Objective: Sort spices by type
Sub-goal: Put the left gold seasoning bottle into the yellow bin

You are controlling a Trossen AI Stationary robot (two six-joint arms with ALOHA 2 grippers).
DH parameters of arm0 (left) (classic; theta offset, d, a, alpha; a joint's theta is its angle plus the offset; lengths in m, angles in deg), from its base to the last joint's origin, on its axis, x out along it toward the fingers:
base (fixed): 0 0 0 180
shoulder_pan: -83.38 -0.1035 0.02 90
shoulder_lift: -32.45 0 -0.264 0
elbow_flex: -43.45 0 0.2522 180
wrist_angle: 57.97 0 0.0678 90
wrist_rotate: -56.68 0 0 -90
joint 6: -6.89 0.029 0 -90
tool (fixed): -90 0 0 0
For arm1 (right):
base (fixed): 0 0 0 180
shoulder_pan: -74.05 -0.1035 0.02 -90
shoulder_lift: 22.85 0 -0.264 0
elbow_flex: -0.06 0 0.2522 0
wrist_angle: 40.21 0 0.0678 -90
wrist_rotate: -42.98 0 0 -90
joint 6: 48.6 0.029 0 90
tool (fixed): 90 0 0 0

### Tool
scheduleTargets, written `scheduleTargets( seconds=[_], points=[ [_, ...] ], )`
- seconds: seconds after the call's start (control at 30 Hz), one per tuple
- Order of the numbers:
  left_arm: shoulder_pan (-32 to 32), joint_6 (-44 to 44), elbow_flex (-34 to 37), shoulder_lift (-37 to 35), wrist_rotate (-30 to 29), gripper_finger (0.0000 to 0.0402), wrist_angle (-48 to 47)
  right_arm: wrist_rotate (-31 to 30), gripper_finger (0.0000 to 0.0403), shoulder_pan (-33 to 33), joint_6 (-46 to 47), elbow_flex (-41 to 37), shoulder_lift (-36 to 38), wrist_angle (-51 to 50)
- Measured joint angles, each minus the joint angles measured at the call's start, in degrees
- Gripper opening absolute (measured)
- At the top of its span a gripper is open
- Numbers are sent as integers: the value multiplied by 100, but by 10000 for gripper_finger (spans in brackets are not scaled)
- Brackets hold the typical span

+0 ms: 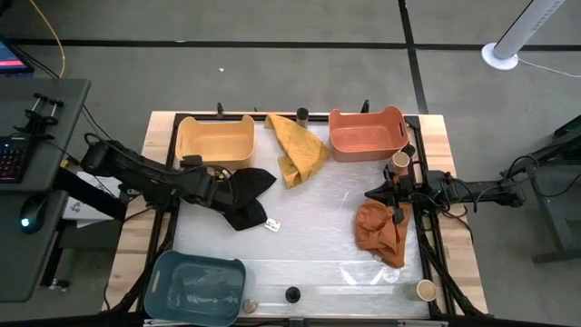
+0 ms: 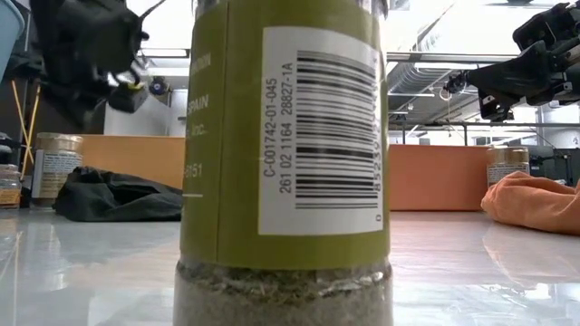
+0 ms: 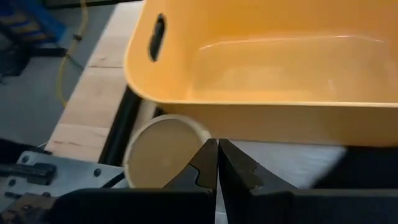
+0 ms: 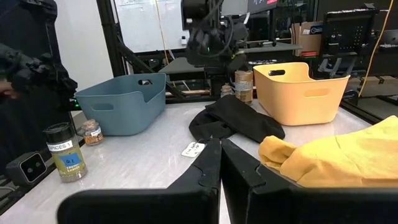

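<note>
Several small spice jars stand about the table: a black-topped one [image 1: 301, 113] at the far edge, a tan-topped one [image 1: 399, 162] by the orange bin [image 1: 367, 133], another tan-topped one [image 1: 425, 290] at the near right corner, a black-topped one [image 1: 292, 294] at the near edge, and a small one [image 1: 249, 307] by the blue bin [image 1: 198, 283]. One more tan-topped jar [image 3: 158, 152] stands close below my left gripper [image 3: 217, 146], next to the yellow bin [image 3: 261, 68]. My left gripper is shut and raised [image 2: 118, 81]. My right gripper [image 1: 370, 193] is shut, in the air beside the orange cloth [image 1: 381, 229].
A black cloth [image 1: 245, 198] lies under and beyond my left gripper, and a yellow cloth [image 1: 298, 145] lies between the yellow and orange bins. A white tag [image 1: 270, 224] sits mid-table. A dark frame runs along the table's edges [image 1: 172, 227]. The table's middle [image 1: 318, 227] is bare.
</note>
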Motion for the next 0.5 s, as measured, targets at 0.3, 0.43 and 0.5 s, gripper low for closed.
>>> scheduleTargets(
  seconds=[0.3, 0.43, 0.5],
  points=[
    [-5, -462, 408, -38, 316, 0, -83, -1, 0, 2, 2, -1, 0, 0],
    [6, -487, 395, -38, 352, 0, -54, 0, 0, 0, 0, 0, 0, -1],
    [50, -453, 389, -38, 430, 0, -61, -2, 0, 2, 2, 0, 0, -1]
  ],
)
